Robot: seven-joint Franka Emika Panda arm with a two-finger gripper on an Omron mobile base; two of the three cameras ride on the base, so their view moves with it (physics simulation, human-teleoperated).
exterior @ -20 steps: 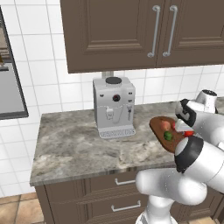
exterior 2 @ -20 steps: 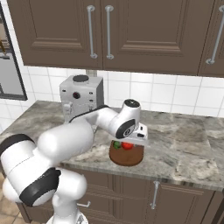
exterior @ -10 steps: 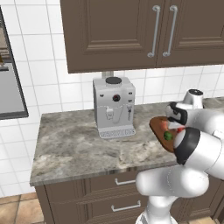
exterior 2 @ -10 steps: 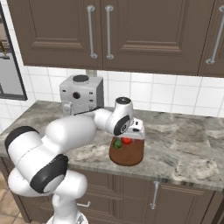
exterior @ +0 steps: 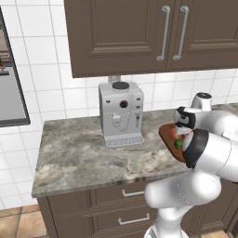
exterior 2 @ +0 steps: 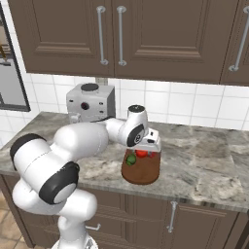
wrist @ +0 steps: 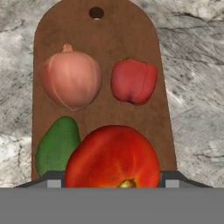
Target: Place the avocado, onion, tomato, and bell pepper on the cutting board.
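Left base view: your arm reaches over the right end of the counter (exterior: 88,153), well right of the coffee machine (exterior: 122,114). The cutting board (exterior: 168,137) is partly hidden by the forearm; the avocado (exterior: 178,144) and a bit of red show on it.

Right base view: the gripper (exterior 2: 149,144) hangs low over the far end of the cutting board (exterior 2: 141,171), with the avocado (exterior 2: 131,159) to one side and the tomato (exterior 2: 142,153) directly under the hand.

Hand view: the tomato (wrist: 113,156) sits between the two fingertips (wrist: 52,179), and the jaws look closed on its sides. Beyond it on the cutting board (wrist: 98,48) lie the onion (wrist: 71,81), the bell pepper (wrist: 133,81) and, just beside the tomato, the avocado (wrist: 57,144).

Judgement: this reads as the last placement. Whether the tomato already rests on the wood you cannot tell from here, so lower gently before letting go. Part the fingers slowly; the fruit is round and may roll toward the avocado. Then lift straight up, clear of the neighbours.
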